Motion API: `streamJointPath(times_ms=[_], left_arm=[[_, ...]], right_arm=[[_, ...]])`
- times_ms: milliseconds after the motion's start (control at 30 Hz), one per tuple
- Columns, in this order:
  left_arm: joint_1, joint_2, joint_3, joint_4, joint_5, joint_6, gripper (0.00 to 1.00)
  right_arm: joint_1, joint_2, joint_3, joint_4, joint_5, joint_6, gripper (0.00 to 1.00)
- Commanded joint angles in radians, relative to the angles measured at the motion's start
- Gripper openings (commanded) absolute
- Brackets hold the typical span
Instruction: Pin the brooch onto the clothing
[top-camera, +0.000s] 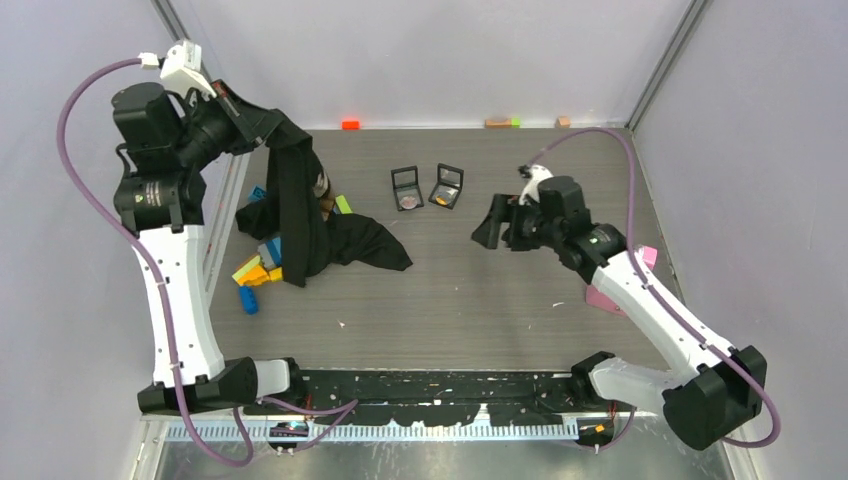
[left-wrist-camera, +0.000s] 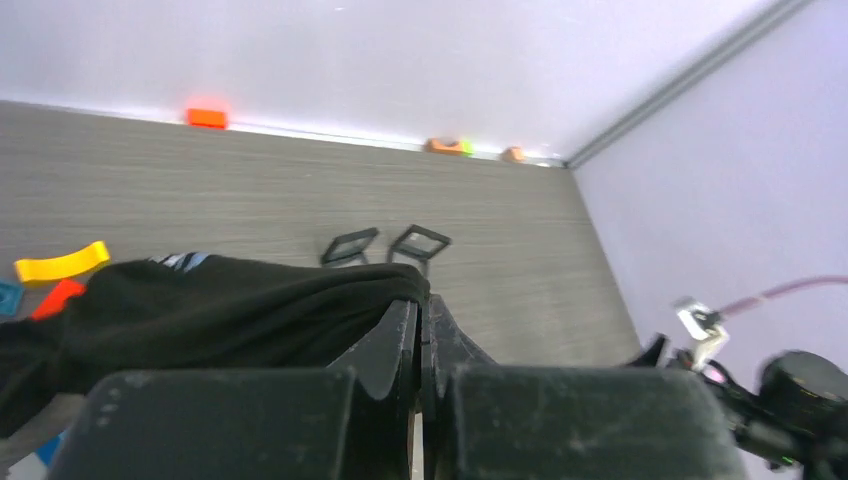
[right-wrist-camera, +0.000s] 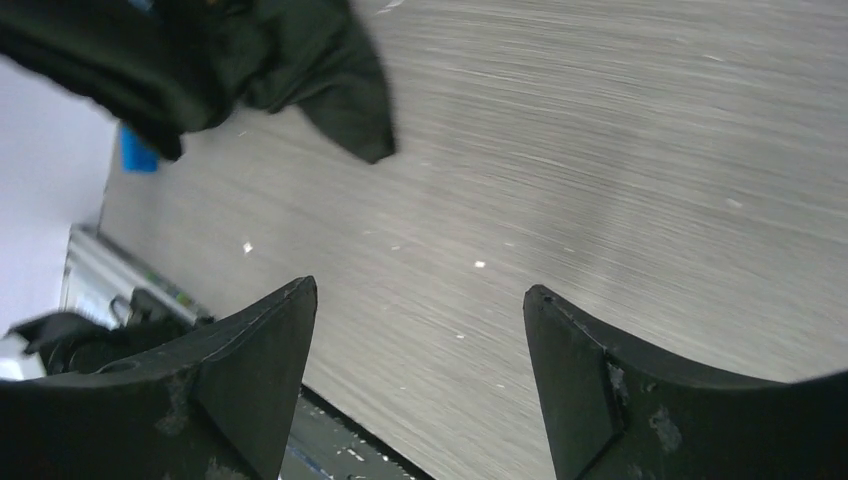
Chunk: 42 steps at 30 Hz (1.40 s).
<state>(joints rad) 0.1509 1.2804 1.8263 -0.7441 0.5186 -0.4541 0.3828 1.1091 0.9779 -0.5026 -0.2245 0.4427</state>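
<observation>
Clothing: the black clothing (top-camera: 300, 215) is at the left of the table (top-camera: 480, 300). One end is lifted and the rest hangs down to the surface.
Clothing axis: in the top view the hanging band runs roughly from 12 o'clock down to 6 o'clock, and a loose flap lies flat toward 4 o'clock.
Under the clothing: coloured toy blocks (top-camera: 255, 272) show at its 7 o'clock edge, some of them partly covered.
Left gripper: the left gripper (top-camera: 272, 130) is at the 12 o'clock end of the band. Its jaws are pressed together on a fold of the cloth, and the left wrist view shows the fabric bunched over the fingertips.
Brooch: too small to make out. I judge it to be one of the small pieces in the two open cases.
Cases: the case with the reddish piece (top-camera: 405, 188) and the case with the orange piece (top-camera: 446, 186) stand side by side between 2 and 3 o'clock of the clothing, apart from it.
Right gripper: the right gripper (top-camera: 488, 222) is at about 4 o'clock of the orange-piece case, near it. Its jaws are spread wide and hold nothing.
Nearer arm: the right arm is nearer the cases, since the left arm is busy holding the cloth.
Deciding relation: the cases lie at about 10 o'clock of the free hand, and the clothing is beyond them near 9 o'clock.
</observation>
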Motion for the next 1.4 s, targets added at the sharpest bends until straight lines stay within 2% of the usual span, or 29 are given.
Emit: streamJointPath(times_ms=[0, 167, 267, 433, 633, 833, 1033, 1067, 1133, 1167, 1200, 1233, 1300, 1367], left_arm=[[-0.002, -0.029, 0.108, -0.053, 0.151, -0.054, 0.0], [-0.002, -0.063, 0.13, 0.016, 0.193, -0.121, 0.0], [-0.001, -0.069, 0.133, 0.055, 0.232, -0.161, 0.0], [-0.002, -0.078, 0.13, 0.069, 0.234, -0.172, 0.0], [-0.002, -0.083, 0.14, 0.064, 0.234, -0.165, 0.0], [-0.002, -0.082, 0.157, 0.05, 0.233, -0.152, 0.0], [-0.002, -0.085, 0.165, 0.049, 0.235, -0.153, 0.0], [-0.002, -0.085, 0.165, 0.049, 0.234, -0.152, 0.0], [-0.002, -0.084, 0.164, 0.047, 0.231, -0.147, 0.0], [-0.002, -0.085, 0.163, 0.043, 0.227, -0.141, 0.0], [-0.002, -0.083, 0.166, 0.036, 0.216, -0.128, 0.0], [-0.002, -0.08, 0.173, 0.02, 0.199, -0.111, 0.0], [-0.002, -0.07, 0.194, -0.022, 0.149, -0.068, 0.0], [-0.002, -0.063, 0.213, -0.055, 0.094, -0.033, 0.0]], right_arm=[[0.151, 0.022, 0.055, 0.21, 0.044, 0.012, 0.82], [0.351, 0.064, 0.026, 0.46, 0.141, 0.031, 0.87], [0.467, 0.146, 0.015, 0.658, 0.198, 0.008, 0.89], [0.613, 0.339, 0.124, 0.753, 0.322, -0.091, 0.88], [0.667, 0.574, 0.211, 0.794, 0.397, -0.134, 0.89], [0.674, 0.668, 0.241, 0.783, 0.534, -0.189, 0.89], [0.673, 0.758, 0.296, 0.778, 0.534, -0.242, 0.88], [0.674, 0.766, 0.308, 0.781, 0.525, -0.251, 0.85], [0.674, 0.788, 0.33, 0.782, 0.481, -0.267, 0.66], [0.674, 0.789, 0.338, 0.771, 0.466, -0.274, 0.47], [0.674, 0.781, 0.352, 0.75, 0.465, -0.282, 0.35], [0.674, 0.772, 0.358, 0.737, 0.485, -0.288, 0.17], [0.674, 0.717, 0.359, 0.696, 0.538, -0.32, 0.03], [0.674, 0.628, 0.349, 0.656, 0.594, -0.359, 0.01]])
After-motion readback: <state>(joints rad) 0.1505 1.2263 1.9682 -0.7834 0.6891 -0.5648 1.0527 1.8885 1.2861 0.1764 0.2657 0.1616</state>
